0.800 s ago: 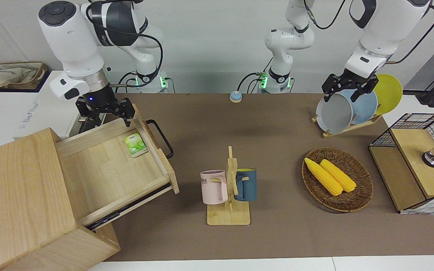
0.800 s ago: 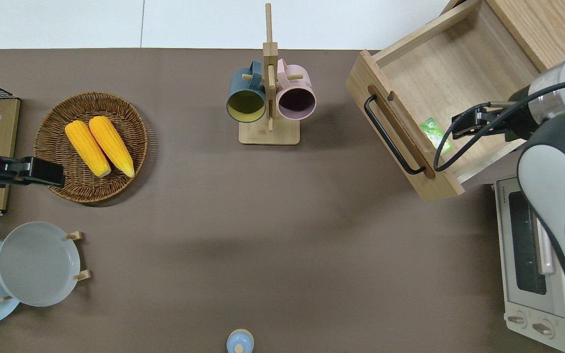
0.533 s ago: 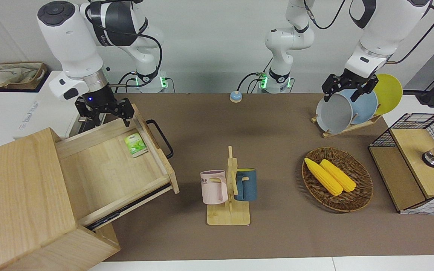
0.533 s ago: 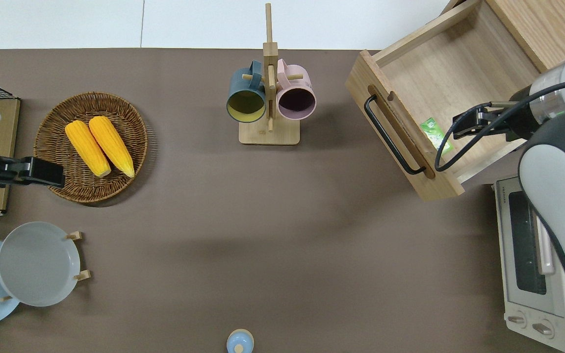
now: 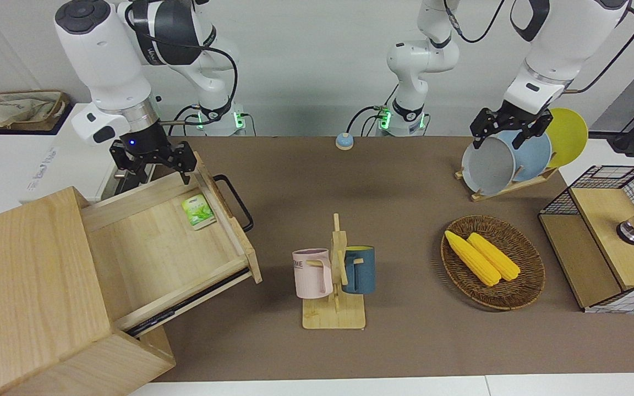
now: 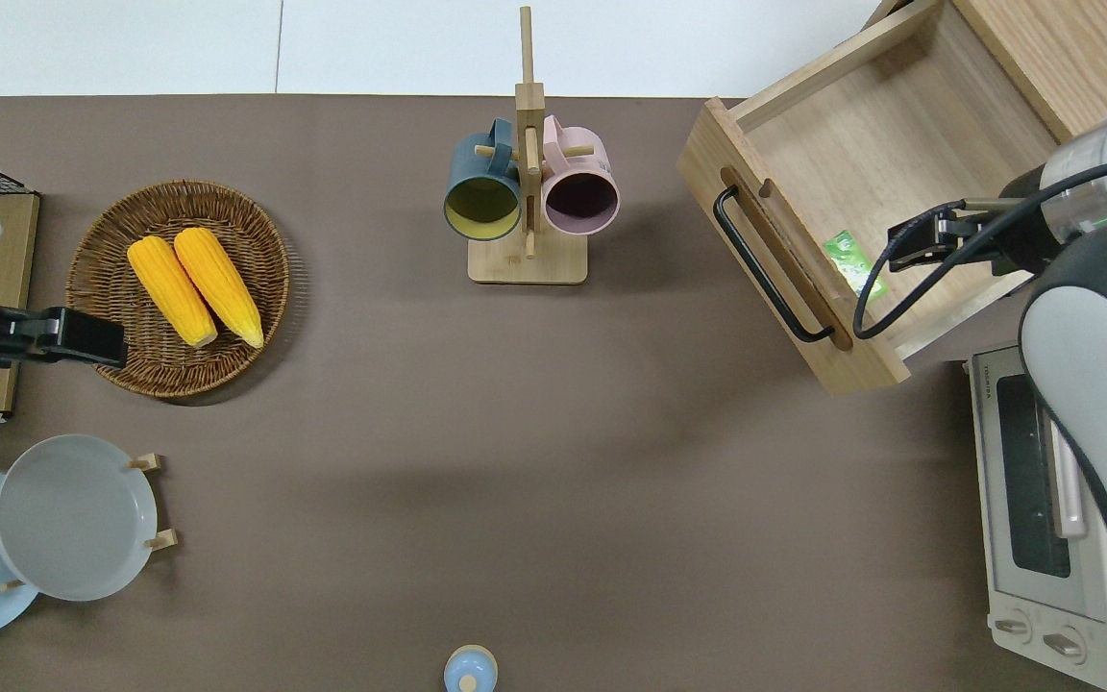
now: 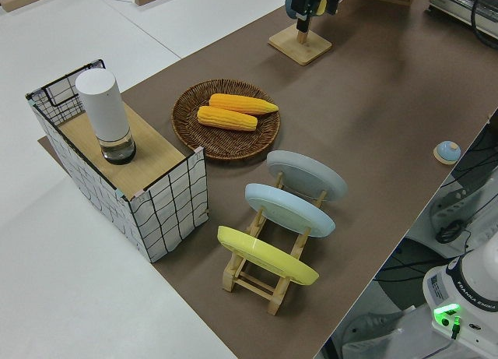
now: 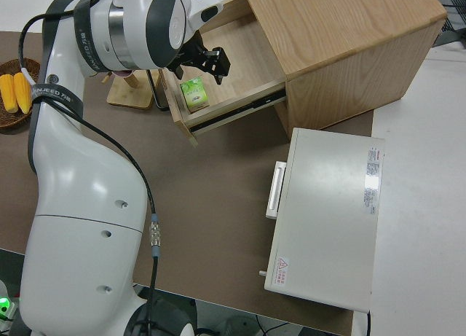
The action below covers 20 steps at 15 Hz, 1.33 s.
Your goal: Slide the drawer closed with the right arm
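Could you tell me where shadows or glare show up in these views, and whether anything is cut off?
Front view: soft shadow under the open drawer; even light, no glare. Overhead view: the right arm fills the edge and hides part of the drawer. Left side view: the mug stand is cropped at the top. Right side view: faint sheen on the oven top.

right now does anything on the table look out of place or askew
Only the drawer stands out: it is pulled far out of its cabinet, with a green packet lying inside. The right gripper hangs over it. Nothing looks spilled or damaged.

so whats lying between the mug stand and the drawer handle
Nothing: in the overhead view the stretch of brown table between the mug stand and the handle of the open drawer is bare. The front view agrees.
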### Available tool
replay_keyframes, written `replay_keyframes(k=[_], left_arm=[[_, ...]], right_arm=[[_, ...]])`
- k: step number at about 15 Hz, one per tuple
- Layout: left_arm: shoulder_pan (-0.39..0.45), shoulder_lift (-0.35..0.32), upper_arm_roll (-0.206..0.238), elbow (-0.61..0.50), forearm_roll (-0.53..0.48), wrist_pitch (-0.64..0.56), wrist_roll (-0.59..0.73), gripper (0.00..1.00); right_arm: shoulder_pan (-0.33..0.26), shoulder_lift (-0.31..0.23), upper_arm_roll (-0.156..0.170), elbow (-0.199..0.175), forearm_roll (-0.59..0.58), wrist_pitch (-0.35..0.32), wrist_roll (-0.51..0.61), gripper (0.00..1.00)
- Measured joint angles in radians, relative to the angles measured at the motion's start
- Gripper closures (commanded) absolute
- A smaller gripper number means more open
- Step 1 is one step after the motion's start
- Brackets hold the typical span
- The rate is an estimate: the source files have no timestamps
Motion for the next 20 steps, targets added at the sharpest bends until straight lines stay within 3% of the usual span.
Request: replay_keyframes(k=[2,3,4,13,17,20], left_arm=[[0.0,0.0,0.0,0.0,0.0,0.0,0.0,0.01],[0.0,0.0,0.0,0.0,0.0,0.0,0.0,0.01],[0.0,0.0,0.0,0.0,0.0,0.0,0.0,0.01],[0.0,0.0,0.0,0.0,0.0,0.0,0.0,0.01],[0.0,0.0,0.0,0.0,0.0,0.0,0.0,0.01],[0.0,0.0,0.0,0.0,0.0,0.0,0.0,0.01]], right_arm=[[0.0,-0.003,0.0,0.0,0.0,-0.002,-0.001,0.817],[0.0,-0.004,0.0,0.0,0.0,-0.003,-0.001,0.951],[0.0,-0.004,0.0,0.0,0.0,-0.003,-0.001,1.0],[0.0,-0.013,0.0,0.001,0.0,-0.004,-0.002,1.0],[0.001,-0.045,0.001,0.021,0.0,-0.01,-0.002,1.0],[0.011,-0.081,0.003,0.042,0.0,-0.052,0.012,1.0]])
